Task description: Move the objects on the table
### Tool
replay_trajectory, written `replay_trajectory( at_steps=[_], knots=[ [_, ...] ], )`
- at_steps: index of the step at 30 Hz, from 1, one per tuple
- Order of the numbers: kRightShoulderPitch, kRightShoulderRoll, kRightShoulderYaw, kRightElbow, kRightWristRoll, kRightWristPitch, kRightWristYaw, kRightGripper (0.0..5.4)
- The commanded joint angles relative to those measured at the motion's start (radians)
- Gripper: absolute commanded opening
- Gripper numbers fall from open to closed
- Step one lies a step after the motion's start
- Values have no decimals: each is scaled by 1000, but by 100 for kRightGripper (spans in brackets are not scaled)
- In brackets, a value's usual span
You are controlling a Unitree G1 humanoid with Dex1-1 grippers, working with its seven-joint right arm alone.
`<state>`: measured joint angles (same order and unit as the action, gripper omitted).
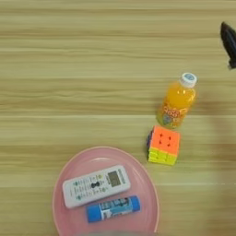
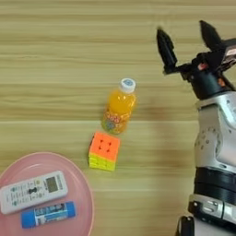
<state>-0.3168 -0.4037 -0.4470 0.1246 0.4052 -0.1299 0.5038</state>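
A small orange juice bottle (image 2: 119, 107) with a white cap stands upright near the middle of the wooden table (image 2: 55, 55). Just in front of it sits the puzzle cube (image 2: 104, 150), orange face up with yellow and green on its side. The blue glue stick (image 1: 113, 208) lies on the pink plate (image 1: 80, 161) at the front left, next to the white remote control (image 1: 96, 185). My right gripper (image 2: 185, 39) hovers to the right of and beyond the bottle, open, its two black fingers spread wide with nothing between them. One fingertip (image 1: 228, 40) shows in the left eye view.
My silver forearm (image 2: 216, 152) runs up the right edge of the right eye view. Bare wood stretches across the far and left parts of the table.
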Motion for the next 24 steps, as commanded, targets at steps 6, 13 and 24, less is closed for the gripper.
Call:
replay_trajectory(
  at_steps=[6, 13, 24],
  knots=[
    [4, 20, 11, 56, -236, -190, -243, 538],
    [53, 40, 43, 81, -282, -252, -279, 538],
    [161, 102, 100, 94, -313, -359, -302, 538]
  ],
)
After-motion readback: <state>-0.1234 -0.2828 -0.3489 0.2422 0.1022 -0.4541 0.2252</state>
